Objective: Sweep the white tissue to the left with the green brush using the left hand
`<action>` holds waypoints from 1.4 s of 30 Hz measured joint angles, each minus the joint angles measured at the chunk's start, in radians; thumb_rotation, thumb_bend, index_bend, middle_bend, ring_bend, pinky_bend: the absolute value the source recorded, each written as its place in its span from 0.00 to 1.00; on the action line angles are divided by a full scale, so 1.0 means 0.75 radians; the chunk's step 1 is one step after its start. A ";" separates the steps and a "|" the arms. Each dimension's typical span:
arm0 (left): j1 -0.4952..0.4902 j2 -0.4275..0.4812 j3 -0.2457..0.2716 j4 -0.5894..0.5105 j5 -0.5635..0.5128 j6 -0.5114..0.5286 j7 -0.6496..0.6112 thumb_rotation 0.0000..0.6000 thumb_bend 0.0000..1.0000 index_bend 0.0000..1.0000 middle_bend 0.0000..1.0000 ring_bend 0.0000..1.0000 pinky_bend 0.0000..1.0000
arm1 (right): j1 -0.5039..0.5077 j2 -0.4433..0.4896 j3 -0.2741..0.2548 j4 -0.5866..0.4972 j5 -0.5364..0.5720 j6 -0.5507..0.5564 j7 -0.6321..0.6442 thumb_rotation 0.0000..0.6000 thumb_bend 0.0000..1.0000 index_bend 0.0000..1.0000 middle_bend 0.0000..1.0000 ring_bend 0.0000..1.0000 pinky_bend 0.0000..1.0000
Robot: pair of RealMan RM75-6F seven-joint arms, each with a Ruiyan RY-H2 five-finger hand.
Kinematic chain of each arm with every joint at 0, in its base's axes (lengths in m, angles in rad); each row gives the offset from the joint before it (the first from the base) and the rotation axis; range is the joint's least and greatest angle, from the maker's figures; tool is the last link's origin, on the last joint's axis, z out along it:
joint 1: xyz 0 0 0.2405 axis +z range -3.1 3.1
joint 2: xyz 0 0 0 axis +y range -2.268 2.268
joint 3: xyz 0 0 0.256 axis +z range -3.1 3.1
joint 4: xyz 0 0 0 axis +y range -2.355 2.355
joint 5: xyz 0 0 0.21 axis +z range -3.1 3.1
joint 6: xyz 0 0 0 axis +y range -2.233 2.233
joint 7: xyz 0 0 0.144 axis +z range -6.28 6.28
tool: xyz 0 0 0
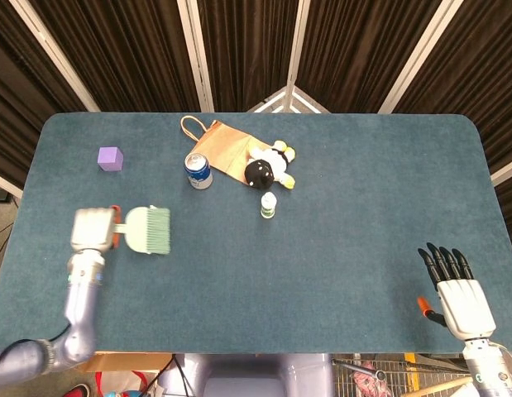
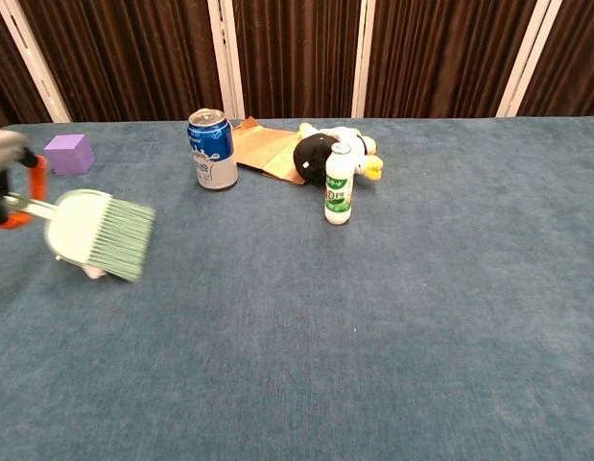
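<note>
My left hand (image 1: 92,229) grips the handle of the green brush (image 1: 148,230) at the left side of the table, and shows blurred at the left edge of the chest view (image 2: 3,179). The brush head (image 2: 100,227) has its bristles pointing right. Only a small scrap of the white tissue (image 2: 90,272) peeks out below the brush head in the chest view; in the head view the brush hides it. My right hand (image 1: 456,291) lies at the near right table edge, fingers spread and holding nothing.
A purple cube (image 1: 110,158) sits at the far left. A blue can (image 1: 198,169), a brown paper bag (image 1: 224,147), a plush toy (image 1: 269,169) and a small white bottle (image 1: 268,205) stand at the back middle.
</note>
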 measured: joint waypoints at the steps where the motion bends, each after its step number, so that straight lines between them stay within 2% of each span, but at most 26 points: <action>1: 0.016 0.039 0.005 0.008 0.003 -0.003 -0.024 1.00 0.72 0.78 1.00 1.00 1.00 | 0.000 0.000 0.000 0.000 -0.001 0.000 -0.002 1.00 0.32 0.00 0.00 0.00 0.00; 8: 0.087 0.279 0.000 0.036 0.017 -0.027 -0.163 1.00 0.72 0.78 1.00 1.00 1.00 | 0.000 -0.002 0.002 -0.003 0.000 0.001 -0.006 1.00 0.32 0.00 0.00 0.00 0.00; 14: 0.111 0.396 -0.067 -0.010 0.022 -0.044 -0.316 1.00 0.72 0.78 1.00 1.00 1.00 | 0.005 -0.006 0.002 -0.001 -0.002 -0.005 -0.008 1.00 0.32 0.00 0.00 0.00 0.00; 17: 0.107 0.396 -0.089 -0.072 0.050 -0.046 -0.368 1.00 0.72 0.78 1.00 1.00 1.00 | 0.008 -0.008 0.003 0.001 -0.003 -0.008 -0.009 1.00 0.32 0.00 0.00 0.00 0.00; 21: 0.090 0.339 -0.071 -0.127 0.097 -0.046 -0.370 1.00 0.72 0.78 1.00 1.00 1.00 | 0.009 -0.008 0.004 0.002 -0.001 -0.010 -0.003 1.00 0.32 0.00 0.00 0.00 0.00; 27: 0.063 0.175 0.014 -0.118 0.114 -0.047 -0.304 1.00 0.72 0.78 1.00 1.00 1.00 | 0.006 -0.004 0.005 0.003 0.003 -0.006 0.004 1.00 0.32 0.00 0.00 0.00 0.00; 31: 0.061 0.093 0.073 -0.041 0.118 -0.042 -0.270 1.00 0.72 0.78 1.00 1.00 1.00 | 0.003 -0.001 0.006 0.005 0.008 -0.003 0.010 1.00 0.32 0.00 0.00 0.00 0.00; 36: 0.086 0.092 0.093 0.050 0.103 -0.044 -0.295 1.00 0.72 0.78 1.00 1.00 1.00 | -0.002 0.003 0.005 0.004 0.008 0.004 0.007 1.00 0.32 0.00 0.00 0.00 0.00; 42: 0.138 0.191 0.093 0.157 0.066 -0.073 -0.374 1.00 0.72 0.78 1.00 1.00 1.00 | -0.004 0.001 0.004 0.001 0.005 0.010 -0.008 1.00 0.32 0.00 0.00 0.00 0.00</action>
